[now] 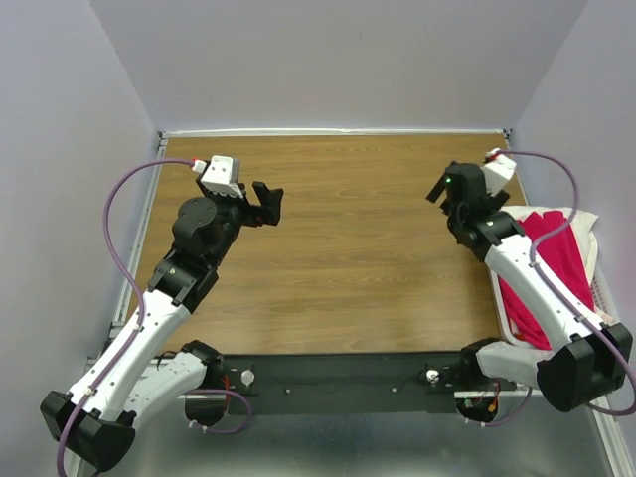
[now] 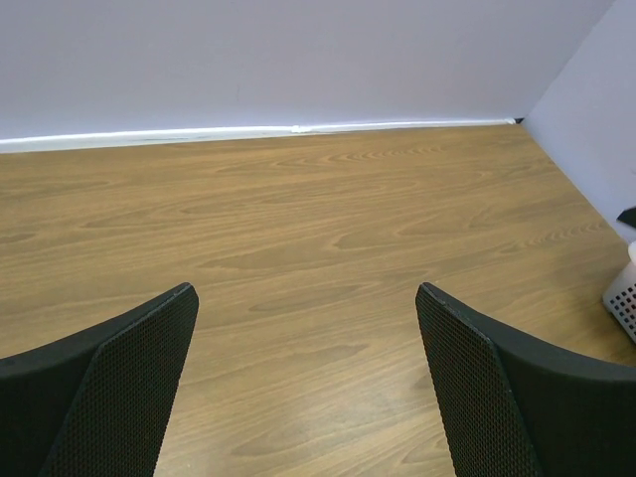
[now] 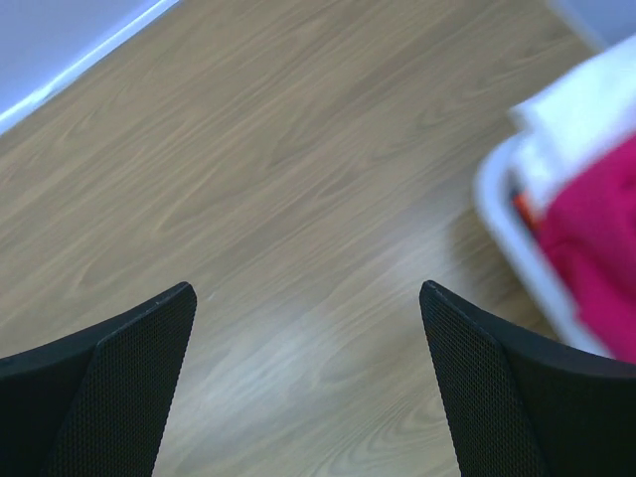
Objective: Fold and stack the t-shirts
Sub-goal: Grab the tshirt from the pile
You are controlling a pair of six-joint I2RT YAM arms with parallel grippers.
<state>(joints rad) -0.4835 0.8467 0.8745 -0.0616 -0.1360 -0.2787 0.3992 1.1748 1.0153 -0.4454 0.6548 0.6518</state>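
Two arms are raised over the table (image 1: pixel 348 258), and both are empty-handed. The left gripper (image 1: pixel 266 204) hangs above the far left part of the wooden top with its fingers spread wide and nothing between them. Its wrist view agrees: only wood grain lies between the two black pads (image 2: pixel 129 388), and the table's far edge runs across beyond them. Over to the right gripper (image 1: pixel 438 189), which is up near the far right corner. Its jaws are likewise parted wide and grasp nothing, and its own camera looks down on wood.

Now the t-shirts. Both sit in the white laundry basket (image 1: pixel 502 313) at the right edge of the table, where the right arm's forearm reaches across it in the top view. The crimson-red t-shirt (image 1: pixel 564 260) lies bunched and fills most of the basket, partly hidden behind that forearm. The cream-white t-shirt (image 1: pixel 584 221) lies at the basket's far end, draped over the rim and touching the red one. The right wrist view catches the same pile, blurred, at its right side. Both grippers hang apart from the cloth, the left one well away across the table.
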